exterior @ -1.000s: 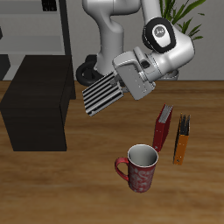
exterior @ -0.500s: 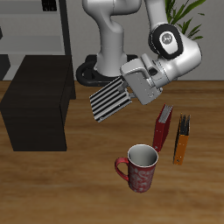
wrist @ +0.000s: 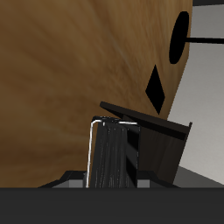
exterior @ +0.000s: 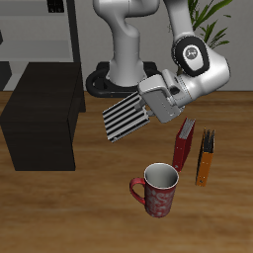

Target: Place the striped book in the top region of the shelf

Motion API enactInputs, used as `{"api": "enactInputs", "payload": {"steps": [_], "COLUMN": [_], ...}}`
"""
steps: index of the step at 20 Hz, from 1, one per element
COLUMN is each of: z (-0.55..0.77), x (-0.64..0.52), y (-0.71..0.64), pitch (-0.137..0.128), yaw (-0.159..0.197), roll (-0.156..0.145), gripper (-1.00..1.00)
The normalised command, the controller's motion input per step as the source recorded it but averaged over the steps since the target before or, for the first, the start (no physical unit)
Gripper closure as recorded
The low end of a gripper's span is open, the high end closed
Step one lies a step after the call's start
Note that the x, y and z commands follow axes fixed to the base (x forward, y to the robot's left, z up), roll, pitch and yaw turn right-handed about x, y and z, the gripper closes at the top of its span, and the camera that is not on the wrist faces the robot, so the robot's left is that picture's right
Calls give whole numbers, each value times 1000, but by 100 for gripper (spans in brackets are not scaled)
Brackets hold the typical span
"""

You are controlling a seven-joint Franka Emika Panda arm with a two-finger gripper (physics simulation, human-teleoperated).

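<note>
Black-and-white striped book [exterior: 130, 117] sits clamped in the pincer [exterior: 150, 105], high beside the shelf [exterior: 42, 114] — level it over the top.

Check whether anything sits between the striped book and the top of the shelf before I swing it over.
Nothing visible does. The hand holds the striped book in the air, and only bare table lies between it and the shelf, whose flat top looks empty.

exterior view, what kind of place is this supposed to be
Probably a simulated study or home-office corner: a wooden table carries books, a mug and a low dark shelf, with a potted plant behind. The robot's hand holds a striped book.
</note>
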Motion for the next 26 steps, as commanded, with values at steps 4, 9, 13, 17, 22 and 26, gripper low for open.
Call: {"api": "enactInputs", "payload": {"steps": [4,9,13,17,22,26], "z": [-33,42,48,8,54,-1], "x": [-20,-8,-16,28,17,-5], "y": [-132,-176,-195,-110,-221,-179], "pitch": [11,10,-6,-7,-27,23], "yaw": [-26,-25,-30,-2,-26,-15], "roll": [-39,-48,-43,-15,-43,-40], "gripper": [100,100,100,100,100,100]}}
